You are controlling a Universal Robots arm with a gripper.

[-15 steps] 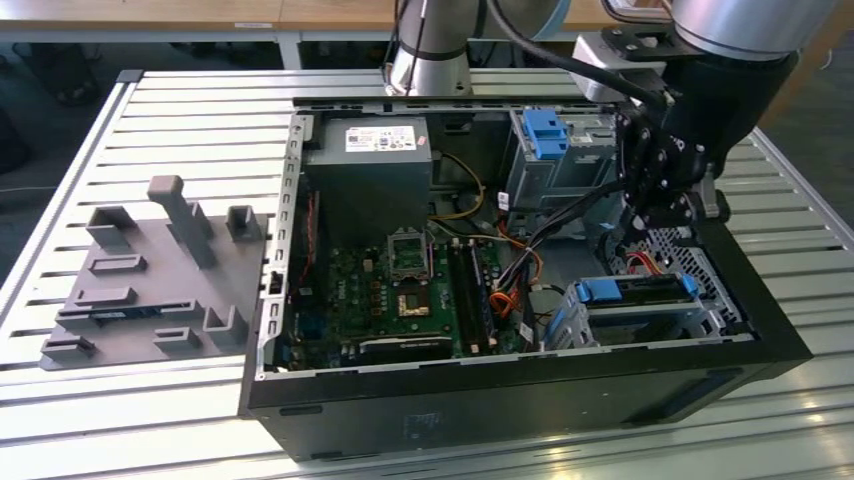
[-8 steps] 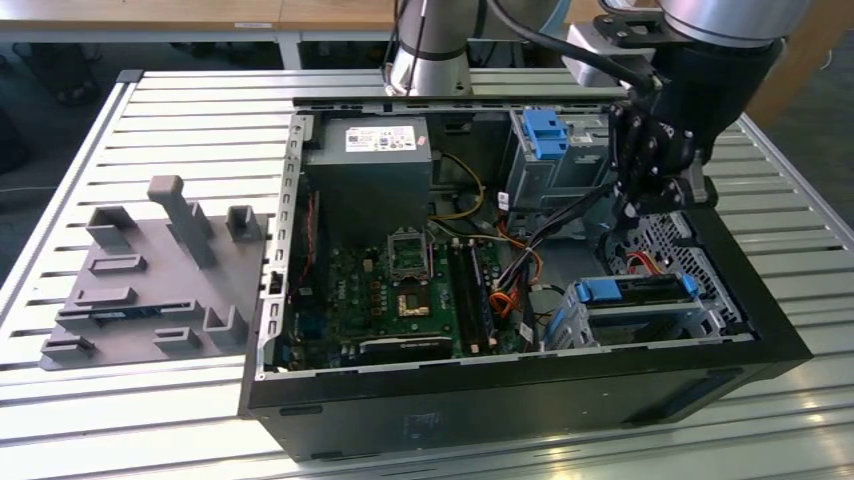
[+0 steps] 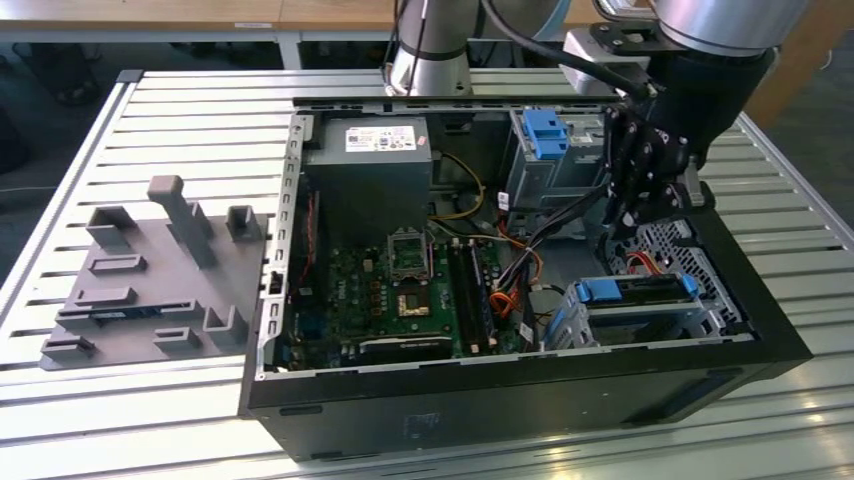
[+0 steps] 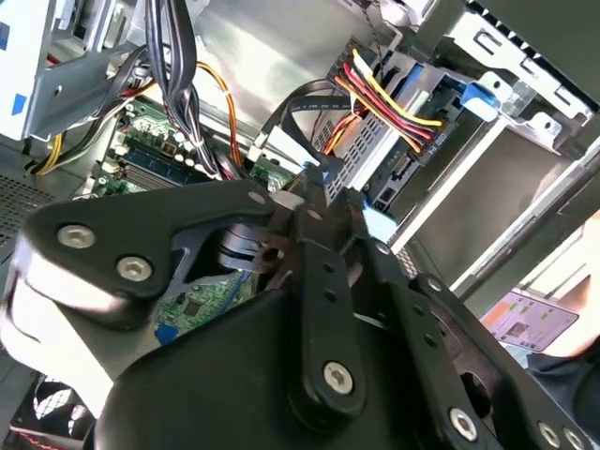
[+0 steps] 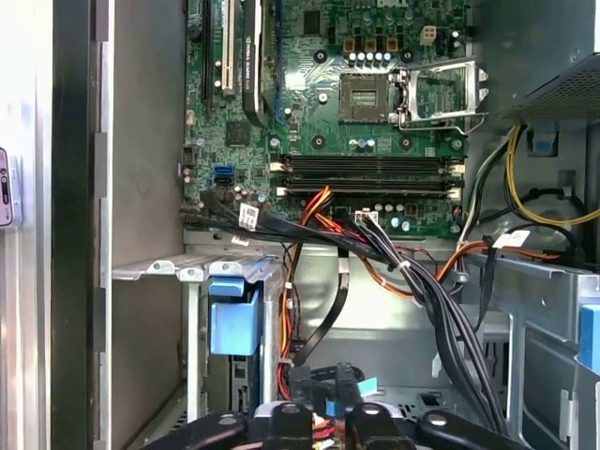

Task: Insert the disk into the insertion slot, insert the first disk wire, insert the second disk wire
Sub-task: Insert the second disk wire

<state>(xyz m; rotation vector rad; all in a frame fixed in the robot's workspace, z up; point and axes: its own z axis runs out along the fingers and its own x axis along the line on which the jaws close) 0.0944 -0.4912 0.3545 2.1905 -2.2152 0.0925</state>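
You see an open black computer case (image 3: 534, 390) lying on a ribbed white metal surface (image 3: 160, 110). The disk (image 3: 638, 290), framed by its bright blue plastic carrier, sits inside the insertion slot (image 3: 627, 325), a silver-grey sheet-metal cage in the case corner toward the exterior view's right. The black gripper (image 3: 638, 225) hangs behind that cage in the exterior view, among bundled wires. In both wrist views the jaws stand close together around a flat black cable (image 4: 305, 112) that ends in a small blue connector (image 5: 330, 406); whether they actually clamp it cannot be told. A red, yellow and black wire bundle (image 4: 389, 94) runs to the cage (image 4: 375, 159). The green motherboard (image 5: 366, 103) lies flat, with its square socket bracket and long memory slots. A grey moulded fixture tray (image 3: 147, 280) rests on the surface toward the exterior view's left.
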